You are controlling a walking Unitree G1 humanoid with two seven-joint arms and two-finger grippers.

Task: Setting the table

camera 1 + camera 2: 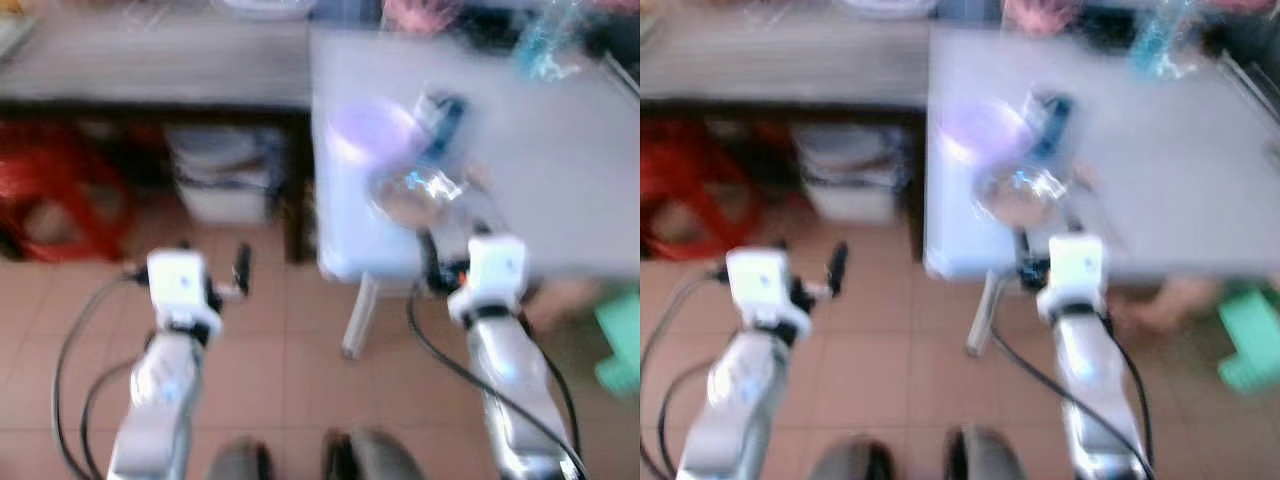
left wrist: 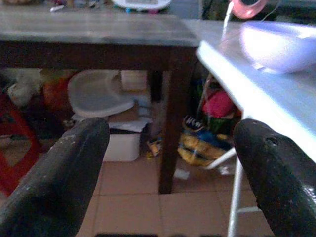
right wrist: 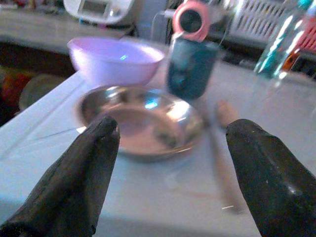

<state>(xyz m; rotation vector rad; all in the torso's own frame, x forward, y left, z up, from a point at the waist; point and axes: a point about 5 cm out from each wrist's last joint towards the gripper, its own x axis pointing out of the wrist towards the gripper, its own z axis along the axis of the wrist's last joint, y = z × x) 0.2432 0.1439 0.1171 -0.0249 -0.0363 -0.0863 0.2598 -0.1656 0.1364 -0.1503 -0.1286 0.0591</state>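
Note:
A steel bowl (image 3: 143, 121) sits near the front edge of the white table (image 1: 560, 160), with a purple bowl (image 3: 116, 58) behind it and a dark teal cup (image 3: 190, 66) to its right. A wooden utensil (image 3: 222, 143) lies beside the steel bowl. My right gripper (image 3: 168, 163) is open, its fingers spread just short of the steel bowl at the table's front edge. My left gripper (image 2: 170, 173) is open, held at table height over the floor left of the table, facing the space under a dark wooden table (image 2: 98, 34). The head views are blurred.
A clear plastic bottle (image 3: 279, 42) stands at the table's back right. Under the dark wooden table are a red stool (image 1: 55, 195), white containers (image 1: 220, 175) and bags (image 2: 205, 143). A green stool (image 1: 1250, 340) is right of the white table. The floor is tiled.

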